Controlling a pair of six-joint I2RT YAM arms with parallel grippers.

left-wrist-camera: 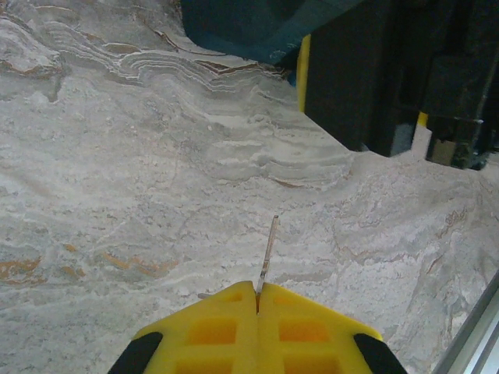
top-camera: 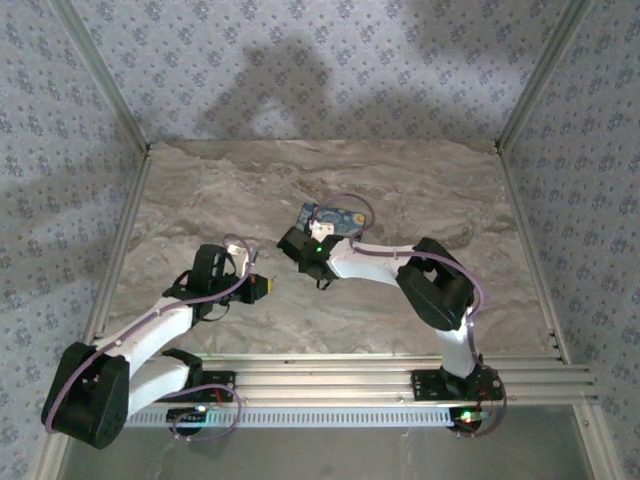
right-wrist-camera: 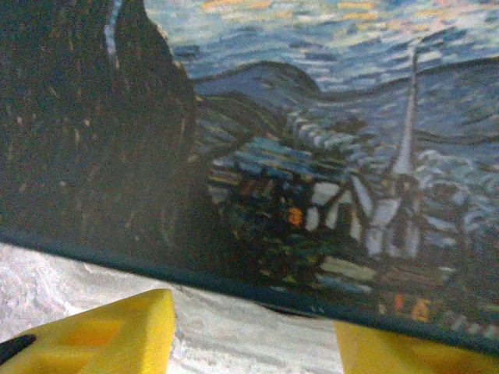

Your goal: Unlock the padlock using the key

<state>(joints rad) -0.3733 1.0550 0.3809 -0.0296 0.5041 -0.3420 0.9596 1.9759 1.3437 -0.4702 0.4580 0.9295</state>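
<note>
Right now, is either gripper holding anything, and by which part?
The left gripper pinches the thin pale metallic key by one end, the rest poking forward. The right gripper, open at the painted blue tin, holds nothing.

I am working in what looks like a robot lab, inside a small test booth. The left arm and the right arm are robot arms bolted to metal rails at the near edge of a table. The table top looks like grey stone with wavy lines. Thin metal posts stand up at the far corners. The walls all around are flat sheets with a tiny flower print. Wires run along the arms, and a small green light glows at the right arm's base.
</note>
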